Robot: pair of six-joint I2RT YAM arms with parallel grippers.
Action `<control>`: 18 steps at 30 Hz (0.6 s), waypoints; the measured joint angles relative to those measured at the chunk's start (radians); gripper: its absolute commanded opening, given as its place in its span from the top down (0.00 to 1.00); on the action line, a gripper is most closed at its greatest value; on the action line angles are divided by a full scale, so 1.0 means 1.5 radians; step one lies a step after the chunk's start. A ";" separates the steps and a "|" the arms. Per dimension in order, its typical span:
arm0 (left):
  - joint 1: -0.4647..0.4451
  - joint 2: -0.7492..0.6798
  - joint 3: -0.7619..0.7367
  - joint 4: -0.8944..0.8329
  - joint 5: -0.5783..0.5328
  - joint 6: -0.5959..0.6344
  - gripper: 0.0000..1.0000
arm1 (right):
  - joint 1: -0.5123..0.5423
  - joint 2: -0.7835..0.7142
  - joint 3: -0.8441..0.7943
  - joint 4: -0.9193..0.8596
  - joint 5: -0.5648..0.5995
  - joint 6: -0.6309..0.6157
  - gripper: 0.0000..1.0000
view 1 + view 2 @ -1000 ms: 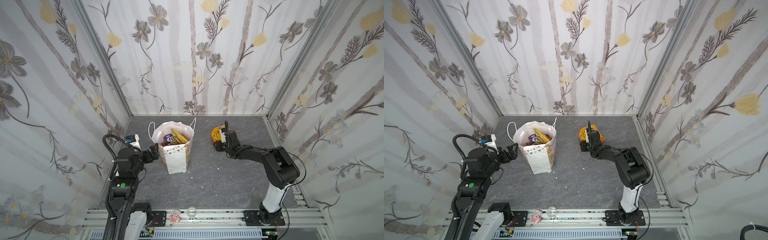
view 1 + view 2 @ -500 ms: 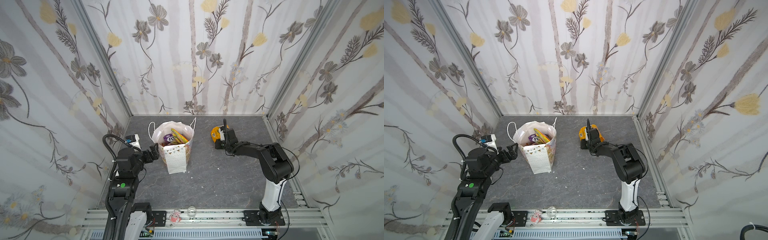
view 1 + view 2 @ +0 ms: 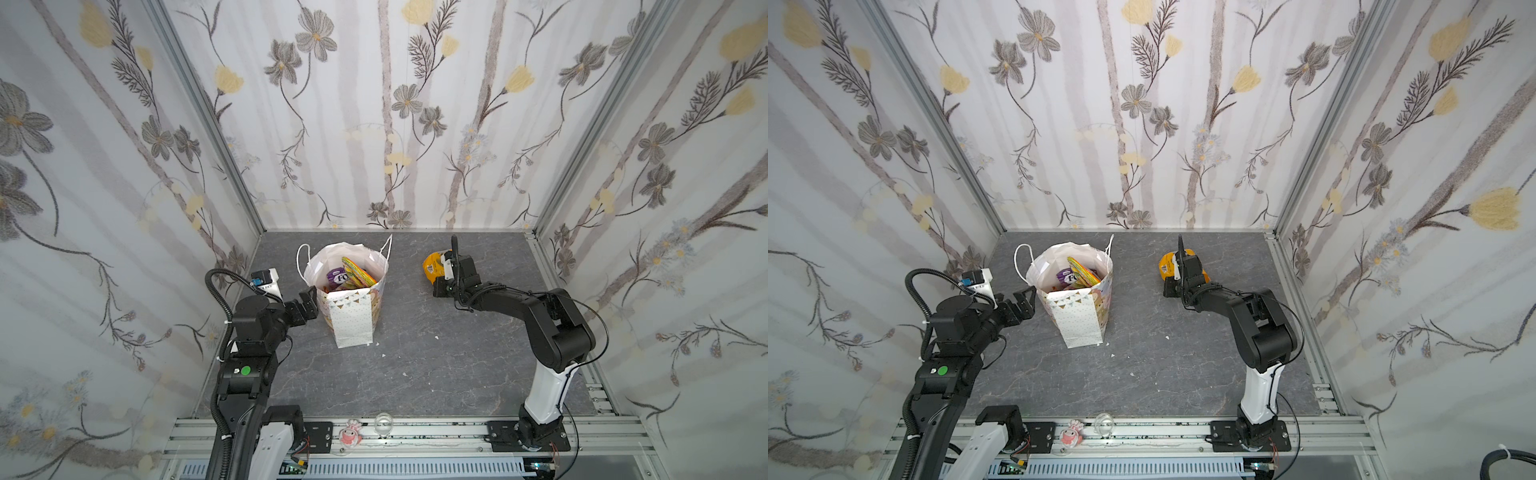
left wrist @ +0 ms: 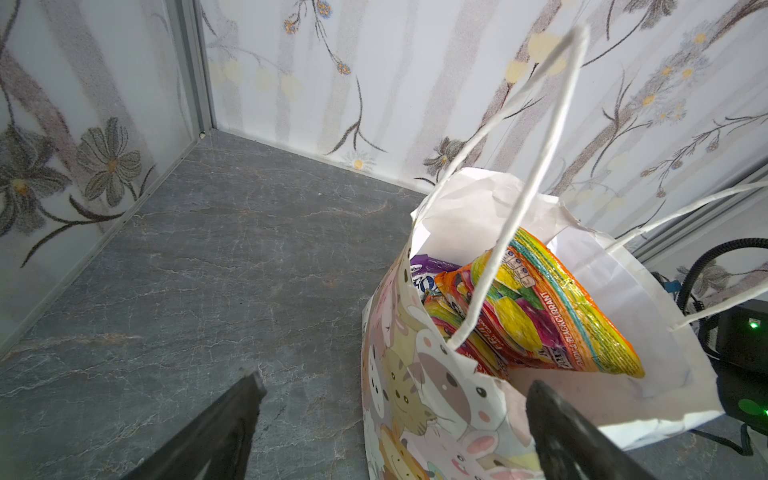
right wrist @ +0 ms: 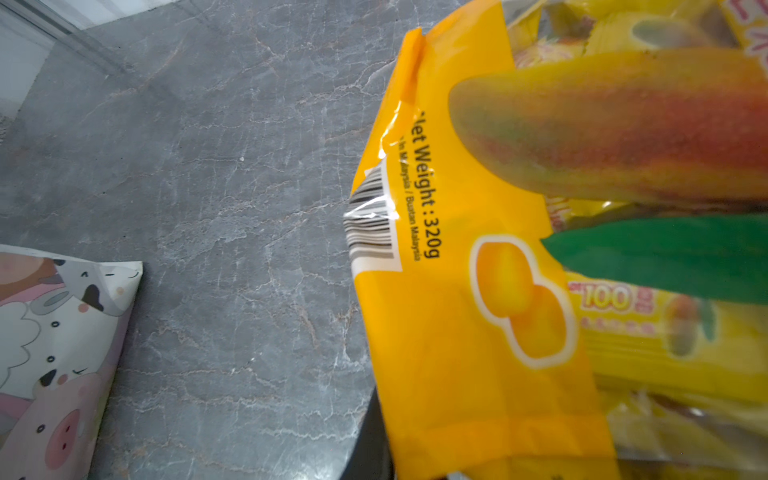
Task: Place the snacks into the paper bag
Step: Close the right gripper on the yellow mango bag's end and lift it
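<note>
Packets (image 3: 352, 272) already sit in your paper bag (image 3: 353, 324), mid-bench toward the left edge. One is left: the yellow-orange packet (image 3: 432, 266) near the bench's back edge, your right gripper (image 3: 448, 268) clenched on it. Left gripper (image 3: 309, 301) gapes beside the bag.

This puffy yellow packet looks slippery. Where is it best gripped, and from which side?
Probably the flat sealed edge beside the barcode, approached low from the right arm's side. The yellow packet bulges with loose sweets in the middle; that edge is thin and flat.
</note>
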 measured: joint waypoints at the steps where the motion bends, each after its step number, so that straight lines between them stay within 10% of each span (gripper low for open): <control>1: 0.000 0.000 0.000 0.000 0.000 0.000 0.00 | 0.000 -0.007 -0.001 -0.003 -0.003 -0.002 1.00; 18: 0.000 -0.001 0.000 0.000 0.001 0.000 0.00 | 0.000 -0.146 -0.057 0.009 -0.083 0.002 1.00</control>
